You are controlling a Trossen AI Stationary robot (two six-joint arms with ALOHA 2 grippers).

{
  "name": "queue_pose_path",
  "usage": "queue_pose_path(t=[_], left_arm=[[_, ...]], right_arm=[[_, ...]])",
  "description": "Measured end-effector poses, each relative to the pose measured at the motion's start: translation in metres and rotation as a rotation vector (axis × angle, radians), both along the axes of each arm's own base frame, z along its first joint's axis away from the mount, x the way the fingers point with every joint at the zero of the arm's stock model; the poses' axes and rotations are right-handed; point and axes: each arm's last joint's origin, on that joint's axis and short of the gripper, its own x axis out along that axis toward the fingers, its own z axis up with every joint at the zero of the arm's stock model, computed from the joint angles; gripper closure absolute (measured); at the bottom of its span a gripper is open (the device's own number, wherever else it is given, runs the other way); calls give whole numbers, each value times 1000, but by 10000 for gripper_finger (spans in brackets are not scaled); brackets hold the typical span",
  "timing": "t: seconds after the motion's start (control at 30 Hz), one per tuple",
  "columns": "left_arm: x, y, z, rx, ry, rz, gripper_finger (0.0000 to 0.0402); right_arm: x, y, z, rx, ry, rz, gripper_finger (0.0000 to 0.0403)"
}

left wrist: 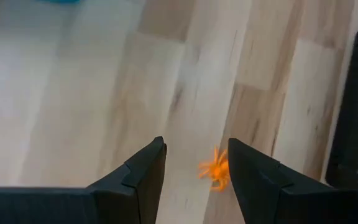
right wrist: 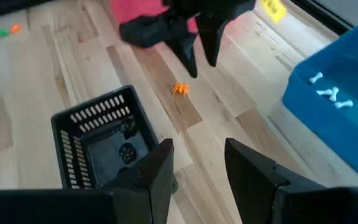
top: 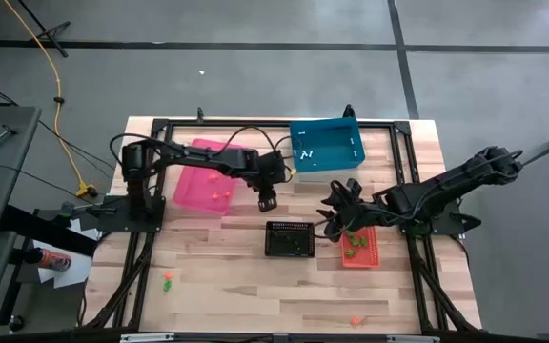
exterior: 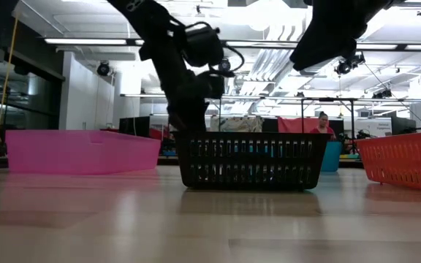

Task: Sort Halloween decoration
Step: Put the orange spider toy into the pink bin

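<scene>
Above pale wood planks [left wrist: 73,93] | left pincer [left wrist: 194,165] spread | spiky orange spider [left wrist: 215,169] between fingers, unpinched

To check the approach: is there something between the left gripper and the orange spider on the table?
No. In the right wrist view, bare wood separates the open left gripper from the orange spider.

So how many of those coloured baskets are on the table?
4: a pink bin at the back left, a blue bin at the back middle, a black basket in the centre, and a red basket to its right, partly hidden under the right arm.
</scene>
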Motion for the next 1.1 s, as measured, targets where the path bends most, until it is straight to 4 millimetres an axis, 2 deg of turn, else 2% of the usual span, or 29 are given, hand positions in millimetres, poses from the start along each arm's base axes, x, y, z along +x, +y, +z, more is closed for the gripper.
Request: queue_pose_path(t=[0.3,0.47,0.77,0.93,1.1], left_arm=[[-1,-1,-35,-53,163,-11,240],[1,-1,-41,-65,166,-58,241],[4,5,-30,4,126,-67,242],[1,9,-29,73,178,-59,243],[1,8,-15,64,123,-65,243]], right_arm=[[1,-3,0,42,-21,-50,263],[1,-3,0,36,-21,-48,263],[1,-3,0,14,-10,-36,263],[1,-3,0,17,-12,-39,263],[1,-4,0,16,-11,-39,263]])
